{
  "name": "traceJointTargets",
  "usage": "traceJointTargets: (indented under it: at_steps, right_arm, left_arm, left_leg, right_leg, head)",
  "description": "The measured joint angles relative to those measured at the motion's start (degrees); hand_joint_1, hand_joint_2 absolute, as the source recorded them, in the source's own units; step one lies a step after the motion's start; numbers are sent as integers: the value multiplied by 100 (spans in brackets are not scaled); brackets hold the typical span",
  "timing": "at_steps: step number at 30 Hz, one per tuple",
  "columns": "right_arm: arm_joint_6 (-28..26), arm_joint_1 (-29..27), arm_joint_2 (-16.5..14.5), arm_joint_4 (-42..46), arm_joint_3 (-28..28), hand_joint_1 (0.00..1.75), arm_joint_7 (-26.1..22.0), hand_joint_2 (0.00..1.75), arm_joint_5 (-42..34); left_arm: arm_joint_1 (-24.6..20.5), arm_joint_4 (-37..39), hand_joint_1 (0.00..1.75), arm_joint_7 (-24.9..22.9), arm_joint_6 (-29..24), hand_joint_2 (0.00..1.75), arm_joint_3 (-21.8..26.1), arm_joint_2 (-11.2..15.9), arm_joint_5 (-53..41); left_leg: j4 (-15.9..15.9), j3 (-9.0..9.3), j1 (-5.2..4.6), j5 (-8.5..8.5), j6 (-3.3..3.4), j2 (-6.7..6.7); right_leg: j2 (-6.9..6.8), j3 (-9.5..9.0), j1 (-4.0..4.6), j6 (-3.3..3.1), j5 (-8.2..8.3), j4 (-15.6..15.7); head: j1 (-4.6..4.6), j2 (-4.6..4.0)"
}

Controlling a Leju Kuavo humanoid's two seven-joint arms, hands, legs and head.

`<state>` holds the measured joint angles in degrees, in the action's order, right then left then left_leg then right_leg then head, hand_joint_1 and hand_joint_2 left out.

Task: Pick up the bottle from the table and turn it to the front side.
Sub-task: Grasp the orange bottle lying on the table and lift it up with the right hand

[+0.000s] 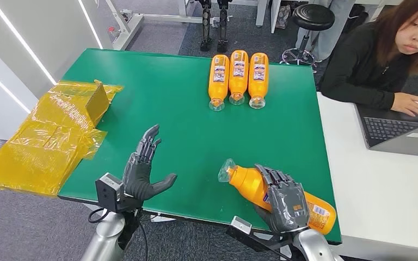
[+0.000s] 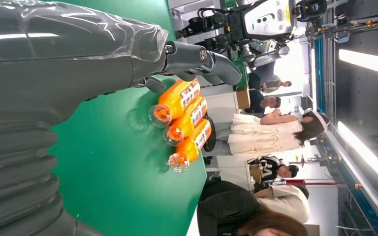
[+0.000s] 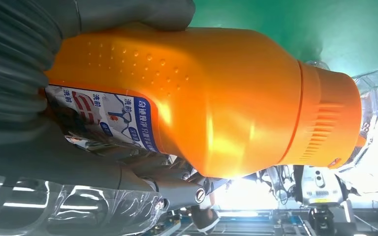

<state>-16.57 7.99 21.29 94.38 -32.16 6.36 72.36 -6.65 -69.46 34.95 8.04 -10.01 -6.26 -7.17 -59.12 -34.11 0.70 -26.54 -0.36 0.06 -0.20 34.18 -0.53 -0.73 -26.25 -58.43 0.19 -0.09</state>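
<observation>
An orange bottle with a clear cap is held in the air above the front right corner of the green table, cap toward the table's middle. My right hand grips its body from the side; the right wrist view has the orange bottle close up, label against my palm. My left hand hovers over the front left of the table, fingers spread, holding nothing. Three more orange bottles lie side by side at the far edge, caps toward me; they appear as bottles in the left wrist view.
A yellow plastic bag with a cardboard box overhangs the table's left edge. A person in black sits at the right behind a white desk with a laptop. A stool stands beyond the table.
</observation>
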Motion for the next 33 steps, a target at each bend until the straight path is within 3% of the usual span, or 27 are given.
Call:
traceJointTargets:
  at_steps: [8,19,33]
  right_arm:
    - [-281,468,-339,-54,80,175,-313,175,-92]
    - [-2176,555,-1148,-998,-192,175,-1745,175,-1125]
    - [-2255,131,-1694,-1794,-239,175,-2698,175,-1474]
  left_arm:
    - [246,-290,0,-71,-48,175,0,-76,-65]
    - [312,-376,0,-200,666,175,-124,-166,473]
    - [210,-378,0,-336,1680,175,-547,-164,1492]
  left_leg:
    - [0,-6,-1,1,0,2]
    - [2,-8,1,0,-1,0]
    - [2,-8,0,0,-1,0]
  right_leg:
    - [2,7,-1,0,1,0]
    - [0,11,1,-3,-2,-1]
    - [1,13,0,-3,-2,0]
  head:
    - [1,0]
    - [0,0]
    - [-1,0]
